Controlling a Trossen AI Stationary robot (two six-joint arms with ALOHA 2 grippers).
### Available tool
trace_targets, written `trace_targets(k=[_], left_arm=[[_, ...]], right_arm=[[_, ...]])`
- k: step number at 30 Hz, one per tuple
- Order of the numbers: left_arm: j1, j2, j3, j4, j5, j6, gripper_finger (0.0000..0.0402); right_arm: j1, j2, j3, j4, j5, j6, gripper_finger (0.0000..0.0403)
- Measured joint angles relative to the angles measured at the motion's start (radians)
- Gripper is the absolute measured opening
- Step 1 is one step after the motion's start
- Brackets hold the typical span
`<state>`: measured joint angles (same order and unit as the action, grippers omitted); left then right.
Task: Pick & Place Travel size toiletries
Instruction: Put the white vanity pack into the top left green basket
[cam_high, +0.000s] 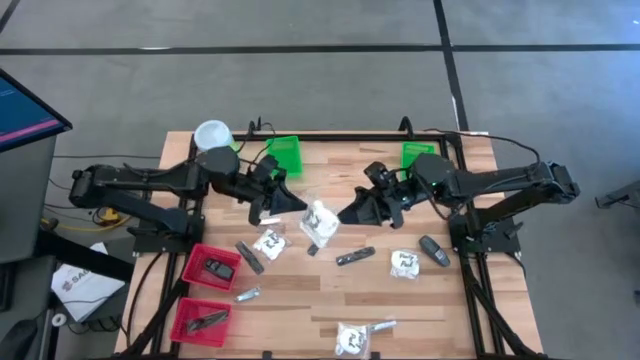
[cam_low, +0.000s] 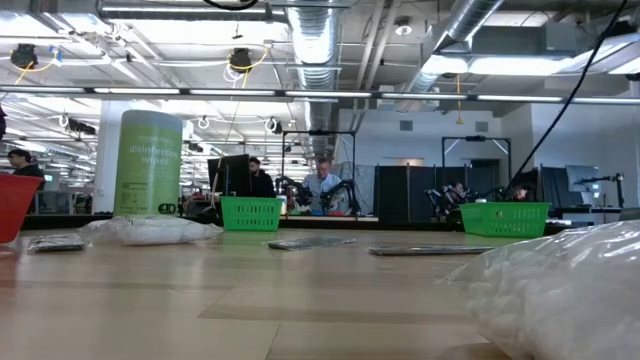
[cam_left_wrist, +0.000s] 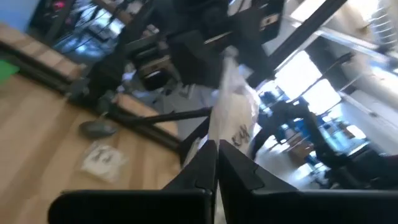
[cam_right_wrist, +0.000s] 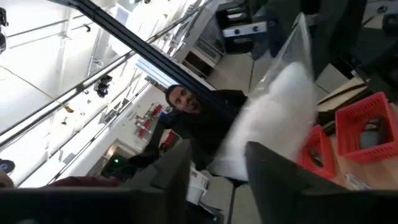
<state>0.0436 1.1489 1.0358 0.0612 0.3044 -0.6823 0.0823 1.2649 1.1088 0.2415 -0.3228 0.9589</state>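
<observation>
You had the left gripper (cam_high: 300, 205) pinched tight on one edge of a white crinkly packet with black print (cam_high: 320, 222), held up above the middle of the pale wooden table (cam_high: 330, 300). Its two dark fingers (cam_left_wrist: 205, 168) met with no gap, the packet rising from between them. Your right gripper (cam_high: 347, 212) sat at the packet's other side, its fingers (cam_right_wrist: 177, 165) parted around the plastic; whether they touched it I couldn't tell. The other toiletries lay scattered on the table: more white packets (cam_high: 404, 263), a dark grey stick (cam_high: 355, 256), and a slim silvery sachet (cam_high: 247, 295). Two small red plastic baskets (cam_high: 210, 268) near the left edge each held a dark piece.
</observation>
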Motion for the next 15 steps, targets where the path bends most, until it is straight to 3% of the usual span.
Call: trace_targets(k=[7,15], left_arm=[[0.114,0.007,0.116,-0.362,-0.039,0.158,0.0],[0.317,0.075,0.202,-0.668,-0.077,0.381,0.0]], right_arm=[[-0.027,-0.05,0.0,-0.031,-0.049,-0.009,0.0245],[-0.081,-0.134,0.0,-0.222,-0.098,-0.176,0.0255]])
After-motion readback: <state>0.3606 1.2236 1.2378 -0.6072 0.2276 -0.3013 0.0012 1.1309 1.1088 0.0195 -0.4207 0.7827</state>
